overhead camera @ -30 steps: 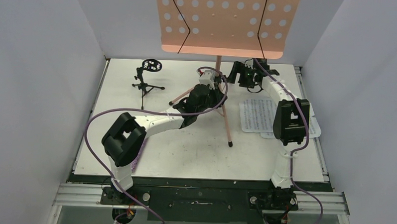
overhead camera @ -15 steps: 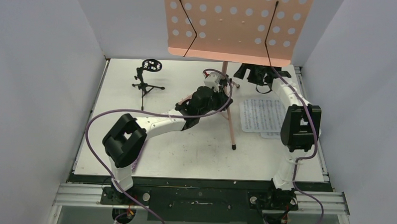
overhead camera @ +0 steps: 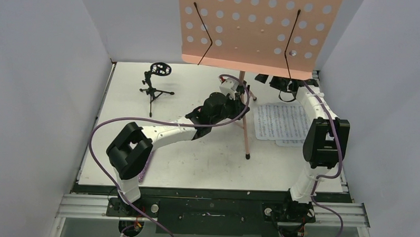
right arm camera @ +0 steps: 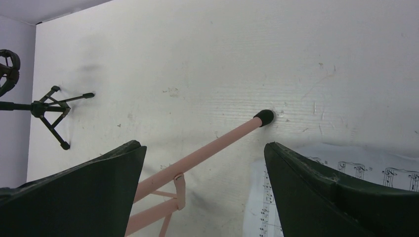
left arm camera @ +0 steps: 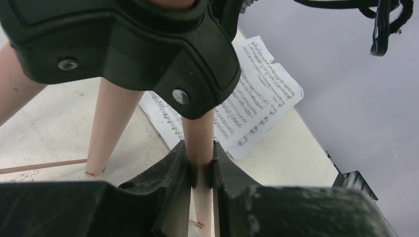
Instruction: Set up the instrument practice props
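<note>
The pink perforated music stand [overhead camera: 253,30] stands upright near the table's back, its desk towering toward the camera. My left gripper [left arm camera: 201,165] is shut on a pink tube of the stand just below the black hub [left arm camera: 123,49]; it shows from above too, the left gripper [overhead camera: 239,97]. My right gripper [right arm camera: 205,153] is open and empty above a stand leg [right arm camera: 222,140] with a black foot. From above, the desk half hides the right gripper [overhead camera: 275,80]. Sheet-music pages [overhead camera: 280,121] lie flat at the right. The black mic stand [overhead camera: 156,85] stands back left. A purple glittery microphone [overhead camera: 146,166] peeks from under my left elbow.
White walls close in the table on the left, back and right. Purple cables [overhead camera: 99,130] loop off both arms. The stand's front leg foot [overhead camera: 247,156] rests mid-table. The pages [left arm camera: 247,94] lie close to the right table edge.
The stand has shifted right and its desk has moved down in the top view, carried by my left gripper. My right arm has drawn back to the right, its jaws opening wider.
</note>
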{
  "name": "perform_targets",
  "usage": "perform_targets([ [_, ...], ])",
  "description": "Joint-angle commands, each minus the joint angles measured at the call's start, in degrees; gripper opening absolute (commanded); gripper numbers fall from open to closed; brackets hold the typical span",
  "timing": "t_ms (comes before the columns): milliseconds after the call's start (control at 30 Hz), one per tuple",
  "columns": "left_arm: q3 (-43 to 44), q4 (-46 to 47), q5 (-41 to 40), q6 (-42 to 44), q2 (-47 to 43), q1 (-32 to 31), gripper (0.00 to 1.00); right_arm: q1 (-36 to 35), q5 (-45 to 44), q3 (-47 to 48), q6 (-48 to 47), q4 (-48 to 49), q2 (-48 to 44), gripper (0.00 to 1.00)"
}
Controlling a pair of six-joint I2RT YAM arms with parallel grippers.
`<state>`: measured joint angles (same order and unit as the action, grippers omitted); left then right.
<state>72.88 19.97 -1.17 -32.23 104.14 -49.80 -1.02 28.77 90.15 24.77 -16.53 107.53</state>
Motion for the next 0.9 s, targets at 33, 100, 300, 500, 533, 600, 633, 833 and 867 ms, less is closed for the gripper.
perform_targets([
  [33,1.1,1.9,4.3,-0.2,-3.4,-1.6,0.30,0.9,0.7,-3.7,0.5,1.5,-5.4,0.96],
  [100,1.3,1.5,4.2,0.2,-3.5,-1.6,0.47,0.9,0.7,-5.1,0.6,1.6,-6.5,0.96],
  [300,0.0,1.7,3.7,2.5,-5.4,-1.6,0.83,3.3,0.8,-8.1,0.5,1.5,-8.9,0.96],
  [500,-6.4,5.6,2.2,4.4,-10.1,-1.6,0.96,4.3,-0.8,-11.1,-0.6,0.3,-12.0,0.98],
  [533,-7.8,6.1,1.7,4.9,-11.2,-1.6,0.96,4.5,-1.4,-11.9,-0.9,0.2,-12.7,0.98],
  [600,-10.3,6.7,0.9,6.4,-13.3,-1.6,0.97,4.6,-3.2,-13.6,-1.4,-0.4,-14.4,0.99],
  [633,-11.7,6.8,-0.1,7.3,-15.1,-1.6,0.96,4.6,-4.3,-14.4,-1.6,-0.8,-15.2,0.99],
  [833,-21.8,6.6,-3.6,16.1,-24.5,-1.4,0.96,4.9,-10.7,-20.1,-0.6,-3.1,-20.4,1.00],
  [867,-23.1,5.5,-4.8,17.6,-26.4,-1.3,0.96,5.0,-12.0,-21.5,-0.3,-3.6,-21.2,1.00],
])
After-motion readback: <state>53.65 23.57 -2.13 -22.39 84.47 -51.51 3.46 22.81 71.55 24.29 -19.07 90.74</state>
